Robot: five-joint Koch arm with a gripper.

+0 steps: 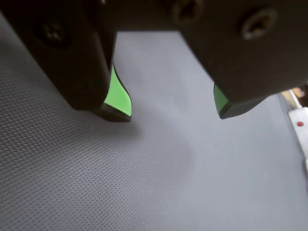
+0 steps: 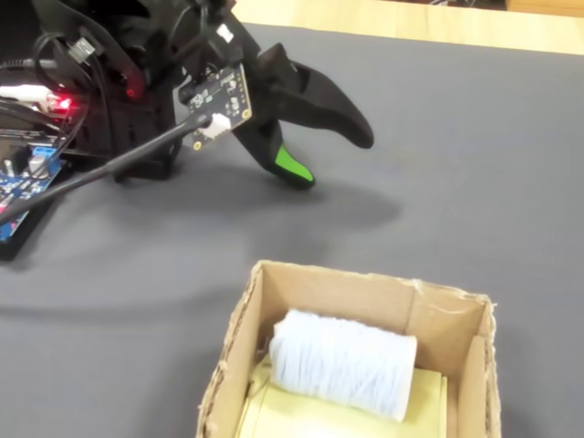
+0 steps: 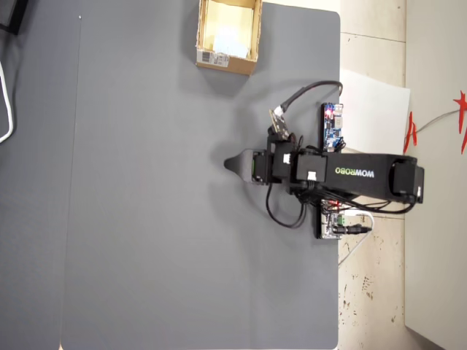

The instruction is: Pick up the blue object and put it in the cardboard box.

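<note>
The blue object, a pale, whitish ribbed block, lies inside the cardboard box on its yellowish floor. From overhead, the cardboard box stands at the top edge of the grey mat, with the blue object a pale patch inside. My gripper hovers low over the mat, well away from the box. It is open, with nothing between its green-padded fingers. In the wrist view the gripper shows only bare mat in its gap. Overhead, the gripper points left from mid-mat.
A dark-blue circuit board with red lights sits beside the arm base, with cables running to it. Another board lies on the base's other side. The grey mat stretches wide to the left.
</note>
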